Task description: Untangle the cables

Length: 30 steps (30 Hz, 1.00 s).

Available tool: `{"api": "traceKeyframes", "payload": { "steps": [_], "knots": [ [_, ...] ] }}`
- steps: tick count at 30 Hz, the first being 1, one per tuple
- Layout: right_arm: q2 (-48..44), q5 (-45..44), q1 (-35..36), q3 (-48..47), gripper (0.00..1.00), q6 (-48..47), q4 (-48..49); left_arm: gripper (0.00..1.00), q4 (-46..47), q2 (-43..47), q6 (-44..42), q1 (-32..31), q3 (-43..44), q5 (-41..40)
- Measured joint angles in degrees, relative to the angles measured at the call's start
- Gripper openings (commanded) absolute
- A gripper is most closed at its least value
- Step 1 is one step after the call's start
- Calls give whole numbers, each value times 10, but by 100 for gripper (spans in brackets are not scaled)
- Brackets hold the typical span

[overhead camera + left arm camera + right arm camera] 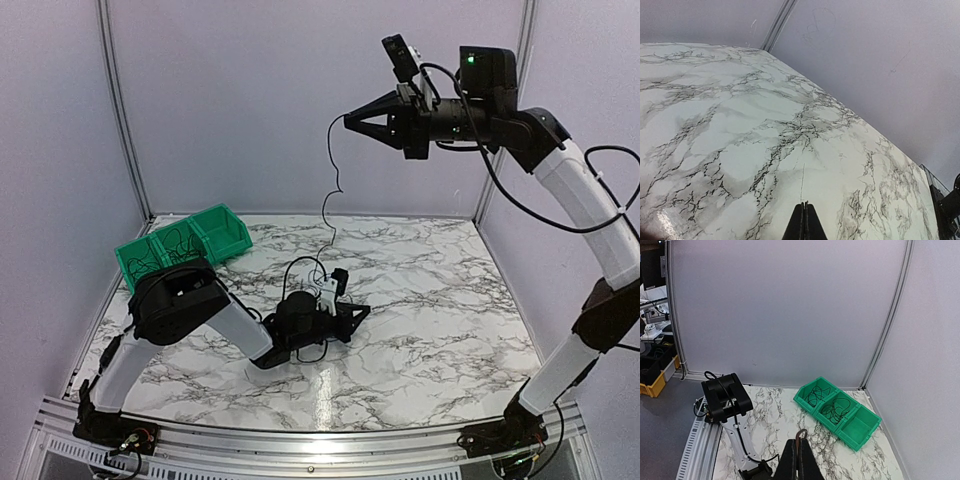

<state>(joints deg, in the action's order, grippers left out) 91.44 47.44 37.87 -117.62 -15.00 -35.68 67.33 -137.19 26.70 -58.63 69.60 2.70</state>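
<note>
as things stand: right end effector [349,120] is pinched shut on the black cable [331,190], up high.
left end effector [362,312]: closed low over the worktop [430,300], seemingly gripping nothing.
advice: draw apart slowly, watching for snags.

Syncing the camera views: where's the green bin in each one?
Top external: green bin at the far left of the table, by the back wall.
Left wrist: not in it.
Right wrist: the bin sits right of centre in the lower half, running diagonally.
Shared landmark: marble table top, in all three views.
</note>
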Motion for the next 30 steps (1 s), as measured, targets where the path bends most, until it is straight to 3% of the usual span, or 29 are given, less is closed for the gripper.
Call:
{"api": "traceKeyframes", "payload": {
  "steps": [8, 15, 19, 21, 25, 30],
  "knots": [
    [0, -1, -14, -21, 0, 0, -10, 0, 30, -15, 42, 0, 0, 0],
    [-6, -3, -129, -175, 0, 4, 3, 0, 48, -27, 58, 0, 0, 0],
    [-43, -6, -130, -166, 0, -3, 15, 0, 48, -27, 61, 0, 0, 0],
    [-56, -8, -130, -140, 0, -5, 24, 6, 49, -27, 61, 0, -1, 0],
    [-66, -16, -130, -60, 0, -7, 40, 31, 59, -20, 57, 0, -17, 0],
    [-62, -32, -130, 69, 0, -15, 43, 40, 43, 46, 41, 0, -84, -7]
  ]
}}
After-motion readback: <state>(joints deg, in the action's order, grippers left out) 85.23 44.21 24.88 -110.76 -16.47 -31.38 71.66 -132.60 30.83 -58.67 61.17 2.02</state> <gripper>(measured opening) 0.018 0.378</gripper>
